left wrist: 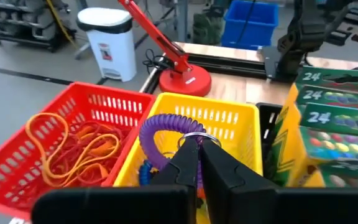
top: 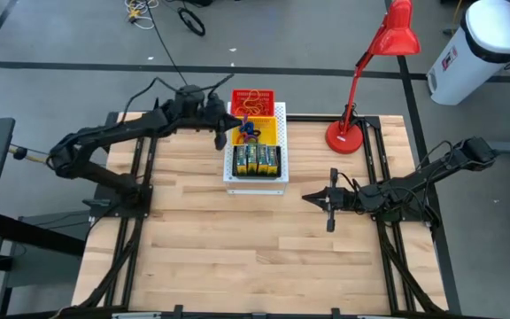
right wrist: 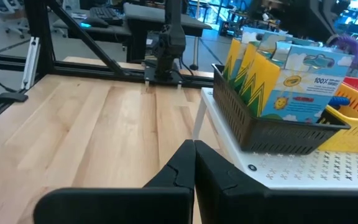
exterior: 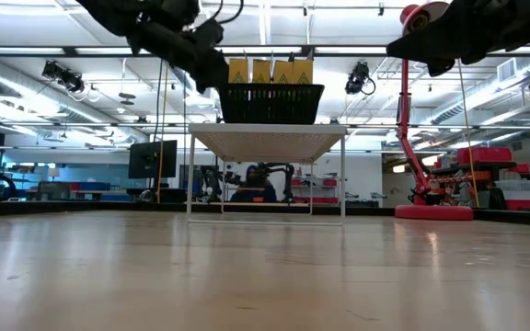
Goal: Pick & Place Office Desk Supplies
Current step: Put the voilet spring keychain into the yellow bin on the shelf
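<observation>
1. Left gripper [left wrist: 199,163]: above the yellow bin [left wrist: 229,124], fingers pressed together on a purple coil loop [left wrist: 166,127] with a metal ring, held over that bin.
2. Yellow bin: on the white board [top: 255,183], between the red bin [left wrist: 61,155] and the black bin [right wrist: 260,124]; blue and other loops lying inside.
3. Red bin: beside the yellow bin, on the side away from the black bin; full of orange and reddish rubber bands [left wrist: 73,149].
4. Black bin: against the yellow bin's other side, packed with upright crayon boxes [right wrist: 291,74]. Readable on the boxes: "24" repeated in the left wrist view; "100X" and smaller illegible print in the right wrist view, beside a yellow-and-green zigzag pattern and a sun drawing.
5. Right gripper [top: 312,197]: well apart from the yellow bin, over bare table [top: 237,248] off the board's black-bin side, fingers closed together, holding nothing.
6. Red lamp [top: 348,133]: base on the table, off to the side of the yellow bin.
7. White trash can [left wrist: 107,40]: on the floor beyond the lamp, red-and-white label, text unreadable.
</observation>
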Controlling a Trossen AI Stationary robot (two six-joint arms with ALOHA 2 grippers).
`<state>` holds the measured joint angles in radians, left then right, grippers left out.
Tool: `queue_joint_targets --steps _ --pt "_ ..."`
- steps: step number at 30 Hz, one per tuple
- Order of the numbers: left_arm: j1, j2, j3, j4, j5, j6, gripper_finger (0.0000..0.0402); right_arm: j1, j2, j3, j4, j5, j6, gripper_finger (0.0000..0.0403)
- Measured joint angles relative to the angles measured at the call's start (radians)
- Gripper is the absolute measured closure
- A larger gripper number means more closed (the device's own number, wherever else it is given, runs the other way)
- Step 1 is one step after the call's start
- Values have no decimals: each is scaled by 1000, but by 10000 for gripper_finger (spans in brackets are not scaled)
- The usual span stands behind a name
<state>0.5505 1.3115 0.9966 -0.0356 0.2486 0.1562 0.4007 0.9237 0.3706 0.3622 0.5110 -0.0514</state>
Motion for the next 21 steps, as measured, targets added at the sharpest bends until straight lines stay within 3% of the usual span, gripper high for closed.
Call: queue_joint_targets --steps 6,15,21 --pt "21 60 0 29 97 -15 390 0 0 0 0 -4 -13 398" --pt "19 117 0 65 118 -9 384 0 0 0 0 -3 -14 398" --pt "12 116 0 70 117 -7 331 0 0 0 0 -3 -25 398"
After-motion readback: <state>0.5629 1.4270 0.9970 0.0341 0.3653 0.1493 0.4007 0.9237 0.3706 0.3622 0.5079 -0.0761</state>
